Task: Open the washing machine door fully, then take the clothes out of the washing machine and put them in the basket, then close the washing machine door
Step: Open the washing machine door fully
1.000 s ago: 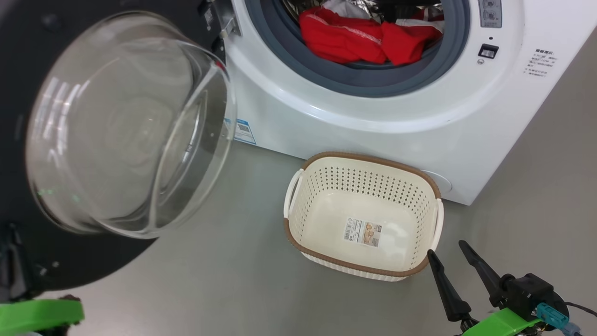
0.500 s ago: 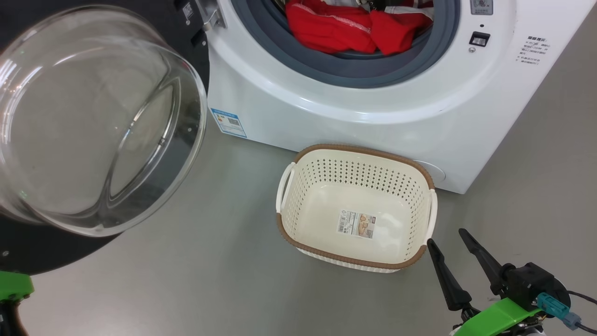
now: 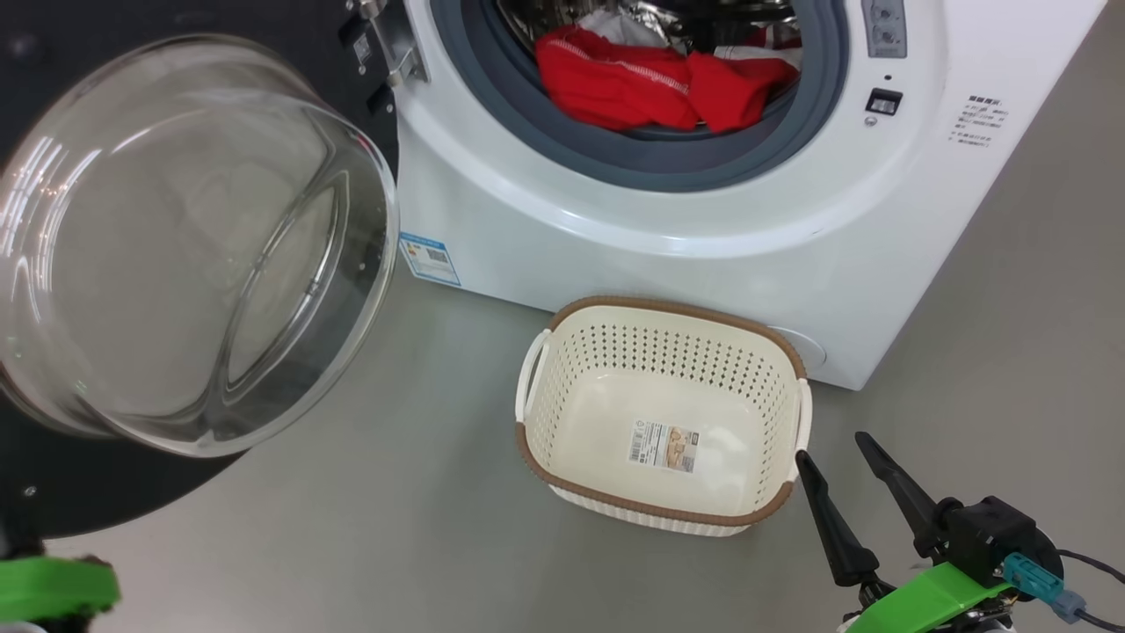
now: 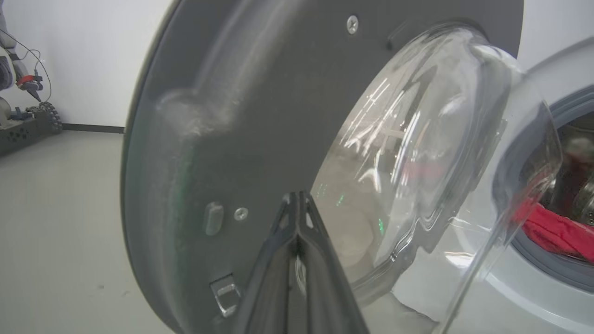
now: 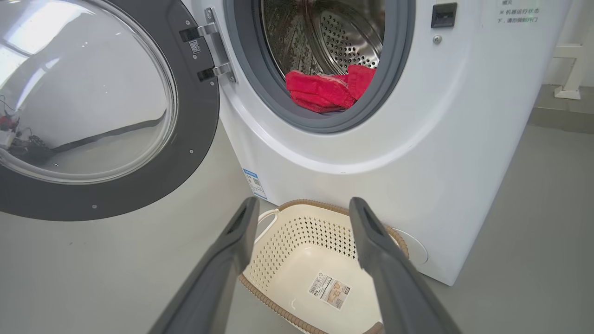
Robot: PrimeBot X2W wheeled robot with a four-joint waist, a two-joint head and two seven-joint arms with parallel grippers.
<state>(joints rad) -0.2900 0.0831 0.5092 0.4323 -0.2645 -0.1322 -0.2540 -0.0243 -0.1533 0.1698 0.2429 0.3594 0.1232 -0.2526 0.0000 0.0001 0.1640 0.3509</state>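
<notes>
Left end effector (image 4: 297, 200) pinched shut on nothing, tips at the dark inner face of the washing machine door (image 4: 260, 116). Right end effector (image 3: 831, 447) spread wide, empty, just beside the basket (image 3: 659, 306) in front of the washing machine (image 3: 615, 220) — clothes (image 3: 633, 83) inside its drum.

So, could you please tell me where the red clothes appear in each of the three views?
Head view: the red clothes sit at top centre, inside the grey gasket.
Left wrist view: the clothes are at the right edge, below the middle.
Right wrist view: the clothes are at top centre, inside the gasket.
Shared landmark: the washing machine door, left of the clothes in all three.
</notes>
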